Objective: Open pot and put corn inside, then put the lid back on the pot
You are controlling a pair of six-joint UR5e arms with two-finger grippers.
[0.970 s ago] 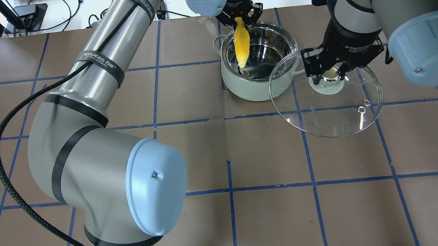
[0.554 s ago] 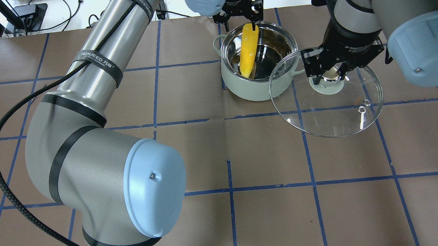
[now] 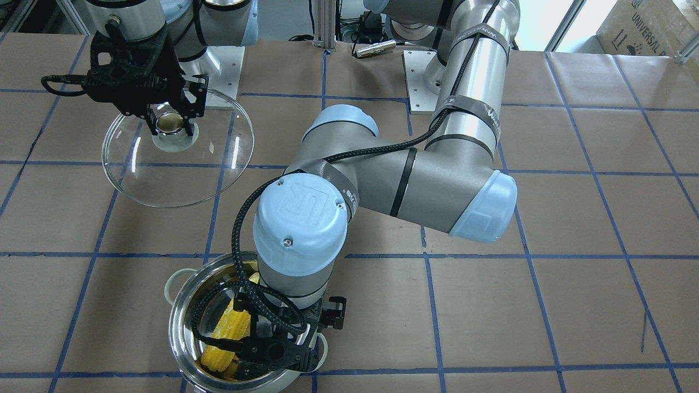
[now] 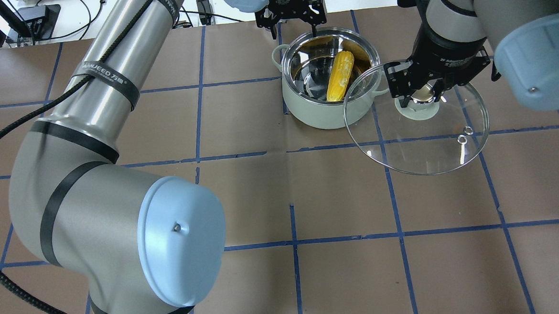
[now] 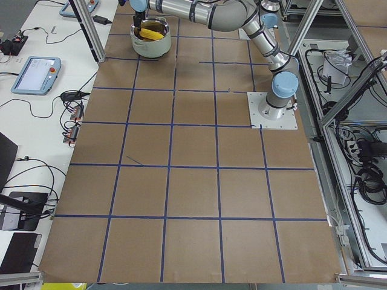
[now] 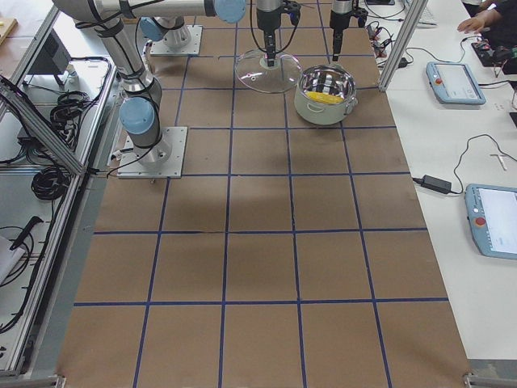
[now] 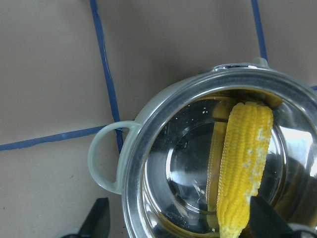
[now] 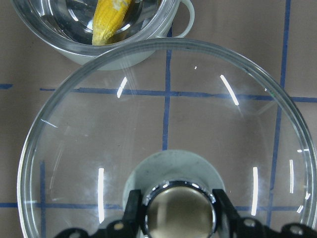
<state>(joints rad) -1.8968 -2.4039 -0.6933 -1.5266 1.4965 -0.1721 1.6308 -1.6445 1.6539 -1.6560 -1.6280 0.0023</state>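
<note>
The pot (image 4: 315,114) stands open at the far middle of the table. The yellow corn (image 4: 340,77) lies free inside it, leaning on the right wall; it also shows in the left wrist view (image 7: 242,168). My left gripper (image 4: 294,29) is open and empty above the pot's far rim. My right gripper (image 4: 420,97) is shut on the knob of the glass lid (image 4: 427,144) and holds it level, just right of the pot. In the overhead view the lid's edge overlaps the pot's right handle. The right wrist view shows the lid (image 8: 163,114) with the pot (image 8: 74,47) beyond it.
The table is brown paper with a blue tape grid (image 4: 292,223). My left arm's elbow (image 3: 453,185) reaches over the table's middle. Tablets and cables (image 6: 452,81) lie on the side bench beyond the pot.
The left gripper opened and let go of the corn, which dropped and now lies in the pot. The left gripper drew back toward the far rim. The right arm and lid have not moved.
</note>
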